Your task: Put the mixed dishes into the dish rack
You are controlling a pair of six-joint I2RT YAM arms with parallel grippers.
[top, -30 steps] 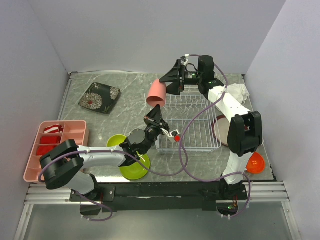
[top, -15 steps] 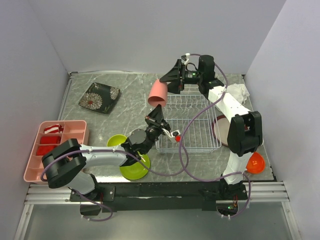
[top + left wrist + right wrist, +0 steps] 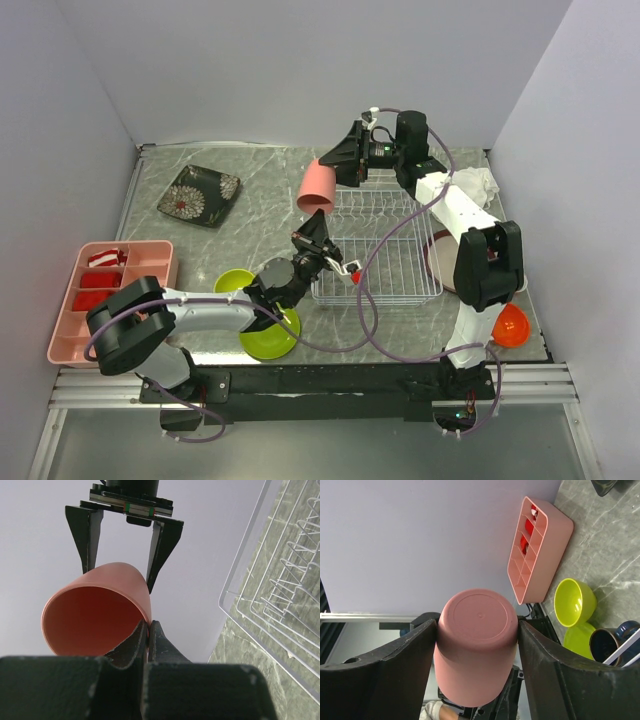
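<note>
The salmon cup (image 3: 318,188) hangs in the air on its side, left of the white wire dish rack (image 3: 380,245). My left gripper (image 3: 313,218) is shut on the cup's rim, one finger inside and one outside, as the left wrist view shows (image 3: 149,626). My right gripper (image 3: 328,172) is shut around the cup's closed base (image 3: 476,645), both fingers pressed on its sides. The lime green bowl (image 3: 234,282) and plate (image 3: 268,335) lie under my left arm. The black floral plate (image 3: 199,194) is at far left, the orange bowl (image 3: 510,325) near right, and the brown plate (image 3: 438,255) right of the rack.
The pink divided tray (image 3: 110,290) stands at the near left edge. The white rag (image 3: 475,184) lies at the far right beside the rack. A dark navy cup (image 3: 620,632) shows by the rack's wire in the right wrist view. Grey walls close in three sides.
The cup and both grippers have shifted very slightly to the right. Nothing else has moved.
</note>
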